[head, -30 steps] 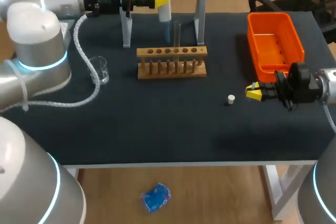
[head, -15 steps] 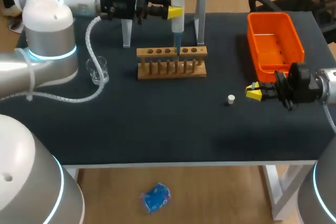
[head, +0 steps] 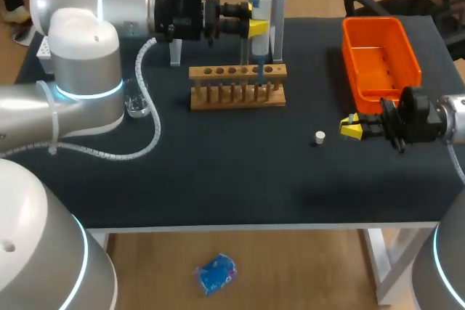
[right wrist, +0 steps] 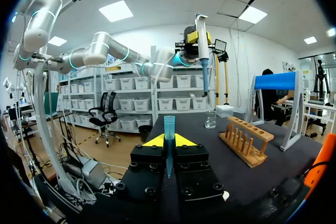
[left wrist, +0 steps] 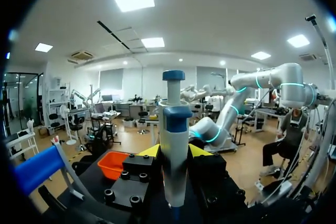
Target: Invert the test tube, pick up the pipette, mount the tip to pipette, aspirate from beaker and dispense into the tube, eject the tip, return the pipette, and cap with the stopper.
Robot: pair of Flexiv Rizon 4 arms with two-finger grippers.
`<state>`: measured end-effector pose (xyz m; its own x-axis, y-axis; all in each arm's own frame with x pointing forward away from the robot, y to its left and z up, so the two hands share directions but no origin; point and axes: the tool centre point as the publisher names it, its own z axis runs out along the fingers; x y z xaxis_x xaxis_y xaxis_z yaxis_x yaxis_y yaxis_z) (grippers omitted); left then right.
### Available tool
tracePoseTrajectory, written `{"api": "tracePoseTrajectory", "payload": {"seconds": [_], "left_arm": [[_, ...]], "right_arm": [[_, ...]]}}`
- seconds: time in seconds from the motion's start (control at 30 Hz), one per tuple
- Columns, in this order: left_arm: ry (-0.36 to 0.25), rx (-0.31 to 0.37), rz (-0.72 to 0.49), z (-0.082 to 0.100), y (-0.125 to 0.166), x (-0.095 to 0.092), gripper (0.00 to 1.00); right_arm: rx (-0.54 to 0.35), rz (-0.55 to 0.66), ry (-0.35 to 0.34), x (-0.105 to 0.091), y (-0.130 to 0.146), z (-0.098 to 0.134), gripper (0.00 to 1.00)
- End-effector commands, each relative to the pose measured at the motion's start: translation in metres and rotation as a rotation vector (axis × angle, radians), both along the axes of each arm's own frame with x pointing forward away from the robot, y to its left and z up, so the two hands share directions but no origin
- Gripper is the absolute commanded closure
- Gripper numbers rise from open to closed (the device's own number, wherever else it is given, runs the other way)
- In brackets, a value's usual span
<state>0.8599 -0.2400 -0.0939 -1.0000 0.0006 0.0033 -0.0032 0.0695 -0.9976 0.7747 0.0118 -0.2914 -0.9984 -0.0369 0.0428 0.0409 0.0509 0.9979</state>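
My left gripper (head: 254, 28) clamps the pipette (head: 261, 47) upright above the wooden rack (head: 237, 96), I judge to fit it with a tip, while my right gripper (head: 351, 129) sits well aside, closed on a blue tip (right wrist: 168, 127), near the stopper (head: 320, 136).

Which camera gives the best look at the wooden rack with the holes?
The head view: the wooden rack shows from above, holes included. The right wrist view shows the rack side-on, farther off. The left wrist view misses it.
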Motion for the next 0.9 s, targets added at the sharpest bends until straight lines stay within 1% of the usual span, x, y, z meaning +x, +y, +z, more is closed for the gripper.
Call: {"api": "tracePoseTrajectory", "payload": {"seconds": [0.03,0.2,0.4,0.63,0.83,0.9], "left_arm": [[-0.008,-0.019,0.001,0.000,-0.003,-0.006,1.00],[-0.013,-0.009,-0.006,0.006,-0.007,-0.008,1.00],[-0.005,0.002,-0.014,0.011,-0.008,-0.009,1.00],[0.019,0.000,-0.014,0.011,-0.010,-0.011,1.00],[0.019,0.000,-0.013,0.011,-0.010,-0.012,1.00],[0.019,0.000,-0.013,0.011,-0.010,-0.012,1.00]], "right_arm": [[-0.001,0.000,-0.001,-0.001,0.000,0.000,1.00],[-0.001,0.000,-0.001,-0.001,0.000,0.000,1.00],[-0.001,0.000,-0.001,-0.001,0.000,0.000,1.00],[-0.001,0.000,-0.001,-0.001,0.000,0.000,1.00],[-0.001,0.000,-0.001,-0.001,0.000,0.000,1.00],[0.002,-0.015,0.006,0.004,0.005,-0.006,1.00]]}}
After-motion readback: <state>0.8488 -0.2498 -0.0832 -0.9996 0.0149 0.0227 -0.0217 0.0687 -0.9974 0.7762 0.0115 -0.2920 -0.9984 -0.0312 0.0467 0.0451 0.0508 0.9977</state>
